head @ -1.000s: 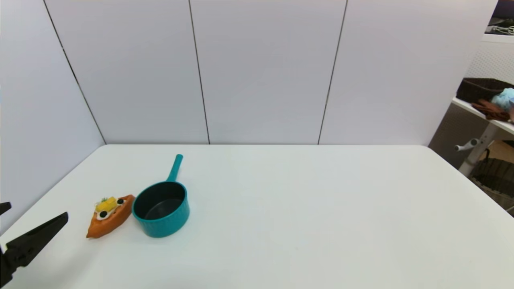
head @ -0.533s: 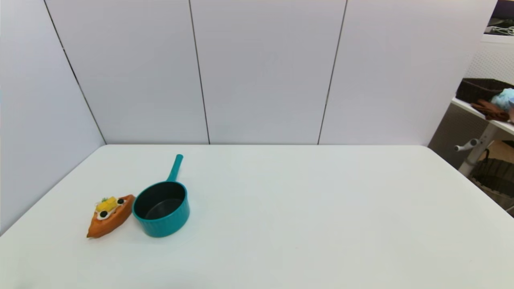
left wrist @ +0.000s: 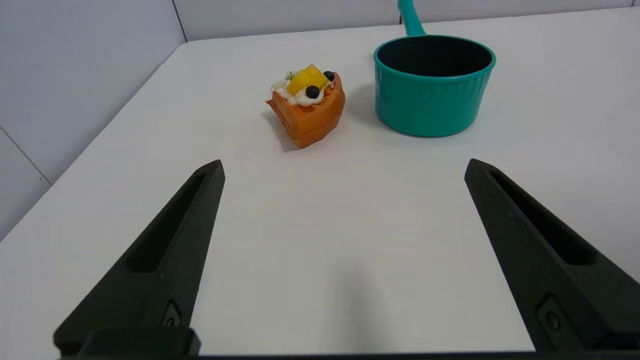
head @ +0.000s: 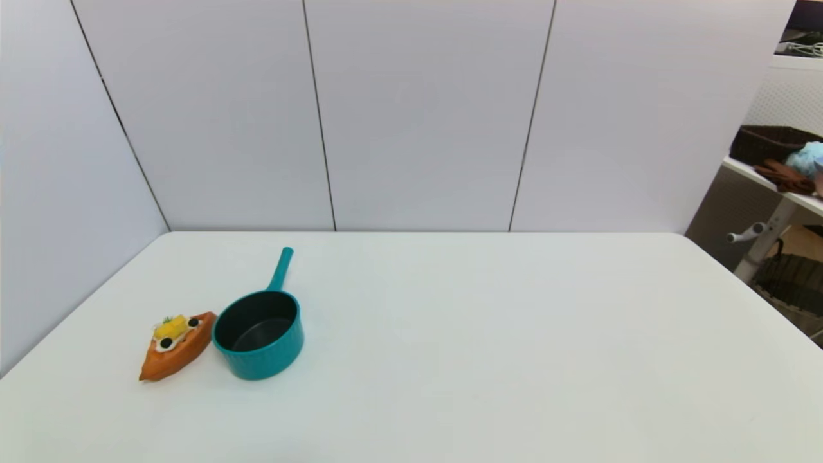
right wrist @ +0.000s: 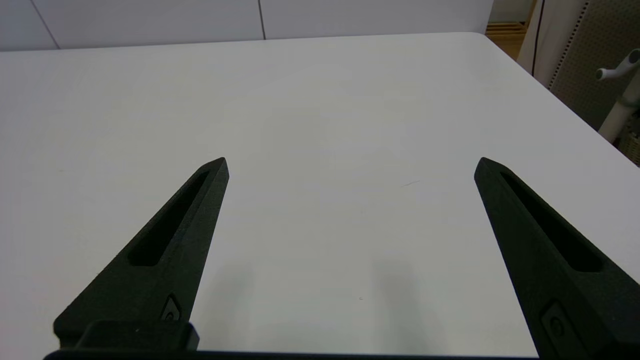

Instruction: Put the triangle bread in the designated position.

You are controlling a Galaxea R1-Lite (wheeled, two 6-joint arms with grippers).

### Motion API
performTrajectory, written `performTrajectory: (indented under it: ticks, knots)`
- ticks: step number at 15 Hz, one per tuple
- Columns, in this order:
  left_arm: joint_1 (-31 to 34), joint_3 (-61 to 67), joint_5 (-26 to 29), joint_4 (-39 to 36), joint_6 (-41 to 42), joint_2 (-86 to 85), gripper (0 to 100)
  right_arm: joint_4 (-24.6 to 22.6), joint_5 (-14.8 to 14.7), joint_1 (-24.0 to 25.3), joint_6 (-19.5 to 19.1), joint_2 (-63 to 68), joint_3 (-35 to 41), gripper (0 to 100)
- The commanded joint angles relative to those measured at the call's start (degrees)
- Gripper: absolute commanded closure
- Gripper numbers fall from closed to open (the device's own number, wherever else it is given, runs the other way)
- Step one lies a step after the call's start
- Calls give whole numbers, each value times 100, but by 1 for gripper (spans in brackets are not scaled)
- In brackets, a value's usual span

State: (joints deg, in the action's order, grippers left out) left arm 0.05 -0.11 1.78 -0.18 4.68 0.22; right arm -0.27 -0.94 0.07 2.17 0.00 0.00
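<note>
The triangle bread point(head: 175, 345) lies on the white table point(head: 482, 334) at the near left, its tip almost touching the teal saucepan point(head: 258, 333). In the left wrist view the triangle bread point(left wrist: 308, 107) rests well ahead of my left gripper point(left wrist: 344, 167), which is open with nothing between its fingers; the saucepan point(left wrist: 434, 84) stands beside it. My right gripper point(right wrist: 351, 165) is open too, over bare table point(right wrist: 320, 110). Neither gripper shows in the head view. The designated position carries no mark that I can make out.
White wall panels point(head: 424, 116) close the table at the back and the left. Past the table's right edge stand a shelf with baskets and cloths point(head: 781, 161) and a white stand point(head: 765, 244).
My left gripper, seen at the head view's lower left corner a second ago, has drawn back out of that view. Bread and saucepan have not moved.
</note>
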Motion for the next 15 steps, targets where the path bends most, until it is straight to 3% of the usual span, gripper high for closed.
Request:
performTrajectory:
  ticks: [1, 15]
  knots:
    - [4, 11, -213, -17, -802, -22, 0, 0, -3, 1, 3, 0, 0, 0]
    - [4, 11, -231, -17, -820, -22, 0, 0, -3, 1, 47, 9, 0, 0]
